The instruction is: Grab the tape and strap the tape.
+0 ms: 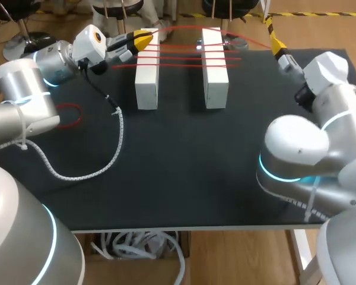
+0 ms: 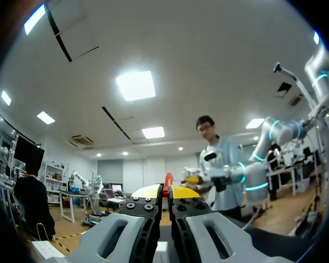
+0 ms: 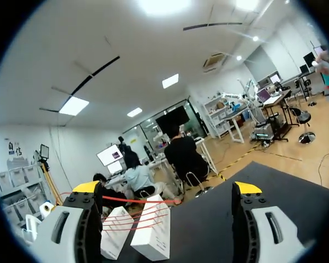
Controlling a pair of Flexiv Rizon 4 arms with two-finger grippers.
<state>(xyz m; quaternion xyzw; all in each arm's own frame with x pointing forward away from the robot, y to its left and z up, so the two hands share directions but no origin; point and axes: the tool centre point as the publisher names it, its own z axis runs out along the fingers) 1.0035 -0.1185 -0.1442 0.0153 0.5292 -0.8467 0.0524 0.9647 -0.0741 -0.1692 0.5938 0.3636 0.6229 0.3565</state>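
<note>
The red tape (image 1: pixel 190 51) is strung back and forth in several lines across the tops of two white blocks at the far side of the black table (image 1: pixel 184 172). The left block (image 1: pixel 147 77) and right block (image 1: pixel 215 71) stand upright, side by side with a gap between them, and the strands bridge that gap. One more strand arcs off past the right block, up toward the right gripper (image 1: pixel 276 43) at the far right corner.

In the right wrist view, that gripper (image 3: pixel 166 188) is spread wide. The tape (image 3: pixel 137 200) meets just one of its fingers (image 3: pixel 88 189) and runs from there to the blocks ahead. The other finger is well apart from it, so nothing's pinched.

The left gripper (image 1: pixel 143 39) sits right at the far end of the left block, where the strands start. In its own wrist view the left gripper (image 2: pixel 166 192) is narrow, with the yellow tips basically together. I honestly can't tell whether there's tape caught between them.

Other stuff: a small red loop (image 1: pixel 70 114) lies flat on the table by the left arm, well apart from the blocks. A white coiled cable (image 1: pixel 115 145) trails across the mat from the left wrist.
</note>
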